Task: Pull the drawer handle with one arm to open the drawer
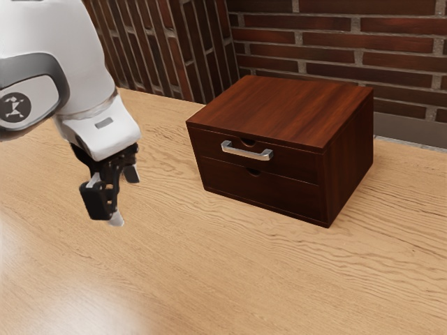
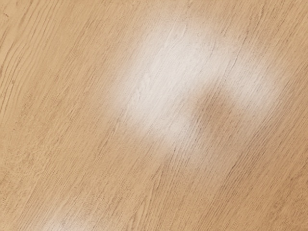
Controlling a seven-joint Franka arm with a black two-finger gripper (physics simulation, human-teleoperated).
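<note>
A dark wooden cabinet (image 1: 290, 143) with two drawers stands on the table at the exterior view's middle right. The upper drawer (image 1: 260, 155) carries a silver bar handle (image 1: 246, 150), and its front sits flush with the cabinet. The lower drawer (image 1: 262, 187) has only a small notch and is flush too. My gripper (image 1: 115, 195) hangs open above the table well toward the exterior view's left of the cabinet, fingers pointing down, nothing between them. The wrist view looks down on bare wooden tabletop (image 2: 72, 159) with a bright glare patch (image 2: 192, 82).
The light wooden table (image 1: 223, 279) stretches wide in front of and beside the cabinet. A brick wall (image 1: 335, 35) runs behind it. Open tabletop lies between my gripper and the drawer fronts.
</note>
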